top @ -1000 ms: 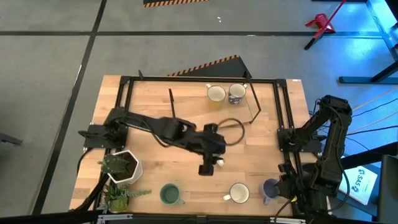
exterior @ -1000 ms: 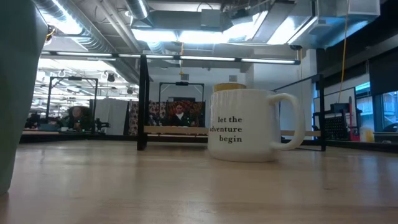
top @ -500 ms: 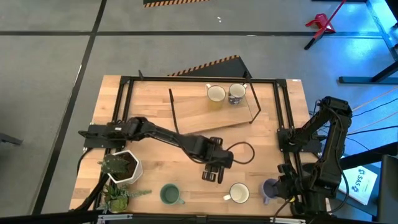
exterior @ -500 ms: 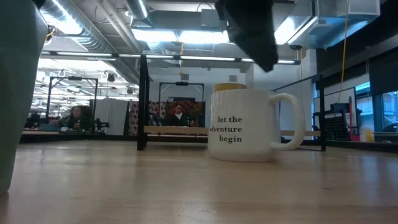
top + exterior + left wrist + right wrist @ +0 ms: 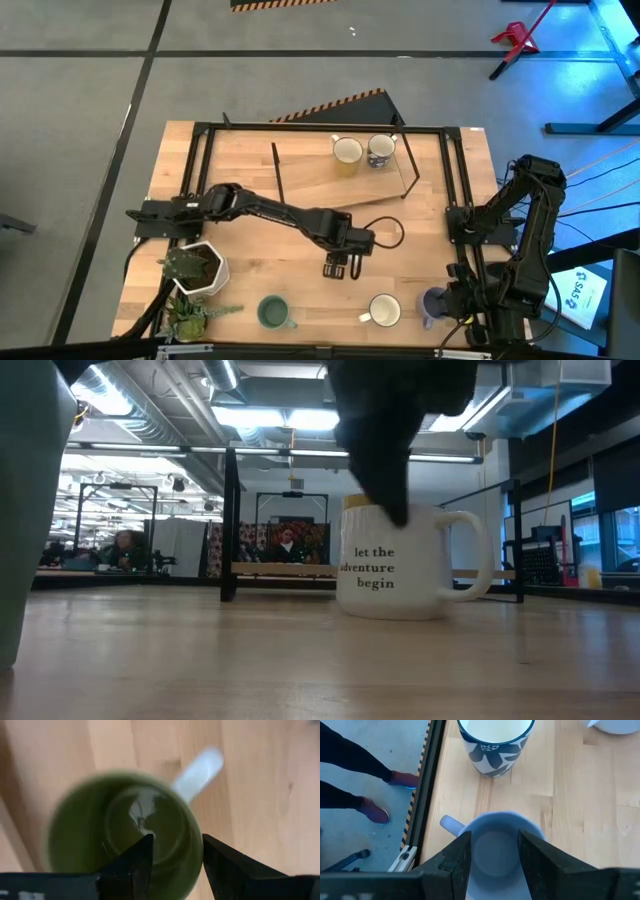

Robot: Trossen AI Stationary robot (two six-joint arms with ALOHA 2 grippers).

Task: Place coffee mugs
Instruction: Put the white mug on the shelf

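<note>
Mugs sit around the table in the high view. A cream mug (image 5: 347, 150) and a blue-patterned mug (image 5: 380, 150) stand side by side at 12 to 1 o'clock on a paler board (image 5: 310, 182). The teal-green mug (image 5: 272, 312) is at 7 o'clock, the white mug (image 5: 385, 310) at 5 o'clock and the lavender mug (image 5: 435, 305) at 4 o'clock. The plant pot (image 5: 195, 265) at 8 o'clock is not a target.

The left gripper (image 5: 343, 268) is stretched across to just past table centre, toward 5 o'clock. Its fingers are apart and nothing is clamped. In the left wrist view they frame the rim of a mug that is green inside with a white handle, one finger over the inside and one outside the wall. This is probably the lettered white mug. In the low view the dark gripper overlaps the top of the lettered white mug. I cannot tell whether it is touching yet.

The right gripper (image 5: 492, 837) is parked at the 4 o'clock corner, right over the lavender mug. It does not grip it.

Step, as I judge it: the left arm is approaching for a rim grasp on the lettered white mug, and no pick has been made yet.

Next the left gripper needs to lower until the wall sits well between the fingers, keeping clear of the handle, then close, lift straight up and carry the mug toward the board at 12 o'clock. That is probably where the mugs are being placed. Three mugs on the near edge are unplaced.
</note>
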